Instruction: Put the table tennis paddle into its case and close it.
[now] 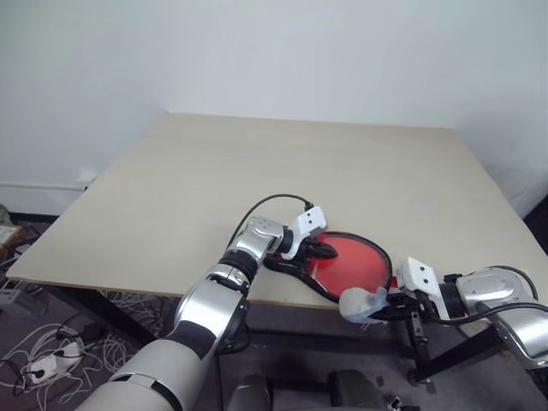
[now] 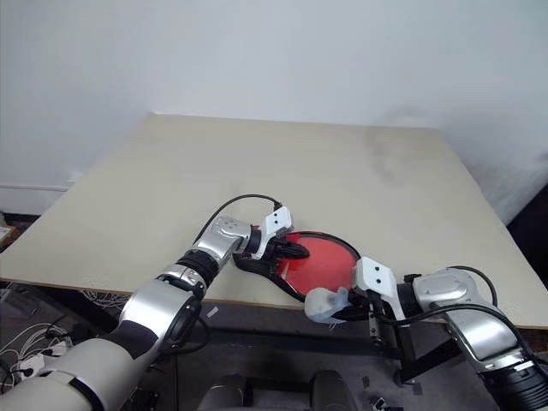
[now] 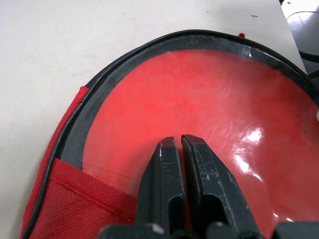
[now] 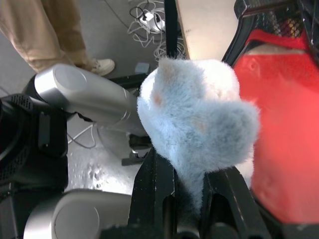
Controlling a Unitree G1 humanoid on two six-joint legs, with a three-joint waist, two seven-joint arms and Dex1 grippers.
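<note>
The case (image 1: pixel 355 261) lies flat at the table's near edge, clear plastic side up, with black zipper edging (image 3: pixel 99 84) around a red face. Whether that red is the table tennis paddle or the case's own panel I cannot tell; no handle shows. My left gripper (image 1: pixel 330 250) is shut, and its fingertips (image 3: pixel 164 149) press down on the clear plastic near the case's left end. Just off the table's front edge, at the case's right end, my right gripper (image 1: pixel 394 302) is shut on a pale blue fluffy tuft (image 4: pixel 199 114). I cannot tell whether the tuft is attached to the zipper.
The beige table (image 1: pixel 257 171) stretches away bare behind the case, up to a white wall. Its front edge (image 1: pixel 128 287) runs right under the case. A person's legs (image 4: pixel 50 30) stand on the floor close by, and cables (image 1: pixel 51 360) lie on the floor at the left.
</note>
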